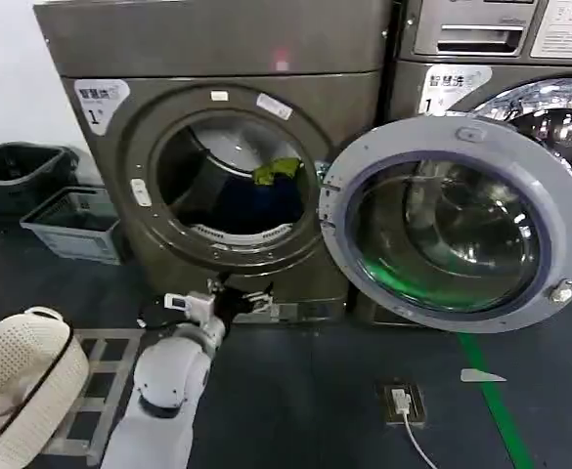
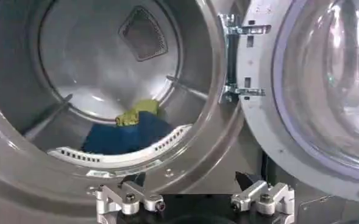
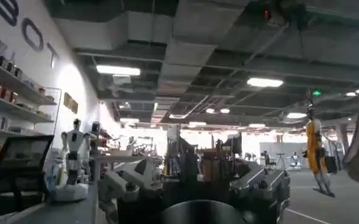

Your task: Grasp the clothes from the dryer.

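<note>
Left gripper (image 2: 194,198) hangs wide open and empty just below the bronze-grey metal dryer (image 1: 100,210) porthole; dark navy-blue fabric clothes (image 2: 127,135) with a yellow-green garment lie inside the drum.

Two machines (image 1: 222,147) (image 1: 501,59), one wicker basket (image 1: 22,376), one dark bin, one grey crate.

The bronze-grey metal front-loading dryer (image 1: 217,59) bears a white "1" sticker (image 1: 101,102), its round glass door (image 1: 459,223) is grey-rimmed with a green glint, and the dark navy-blue clothes (image 2: 125,135) include one yellow-green garment (image 2: 136,112).
</note>
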Motion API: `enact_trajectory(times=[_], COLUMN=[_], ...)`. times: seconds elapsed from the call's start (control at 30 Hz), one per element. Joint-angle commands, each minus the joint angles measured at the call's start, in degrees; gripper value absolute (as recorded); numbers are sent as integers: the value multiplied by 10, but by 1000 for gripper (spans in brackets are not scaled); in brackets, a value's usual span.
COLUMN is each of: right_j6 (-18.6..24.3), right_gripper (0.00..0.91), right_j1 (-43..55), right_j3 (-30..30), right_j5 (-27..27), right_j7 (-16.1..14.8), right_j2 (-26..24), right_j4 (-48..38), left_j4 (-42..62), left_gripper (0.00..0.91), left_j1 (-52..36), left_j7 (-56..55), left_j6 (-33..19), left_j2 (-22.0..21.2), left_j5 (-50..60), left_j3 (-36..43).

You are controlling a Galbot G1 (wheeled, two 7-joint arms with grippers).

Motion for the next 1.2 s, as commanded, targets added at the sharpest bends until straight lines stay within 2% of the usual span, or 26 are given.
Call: enact_trajectory(times=[0.03, 0.2, 1.2], right_j6=[7, 17, 19], right_gripper=[907, 907, 907], right_j1=[1, -2, 2], right_j3=[0, 2, -4], right_j5=[5, 22, 31], right_j7=[5, 2, -6], right_j2=[-1, -3, 6], right_j4=[-2, -3, 8], left_j4=[-1, -1, 6], left_gripper=[907, 907, 907], left_j1=[1, 2, -4], left_j7=[-1, -2, -5], left_j6=[28, 28, 28], left_j2=[0, -1, -1], left_j5=[1, 1, 5], left_j3=[0, 0, -2])
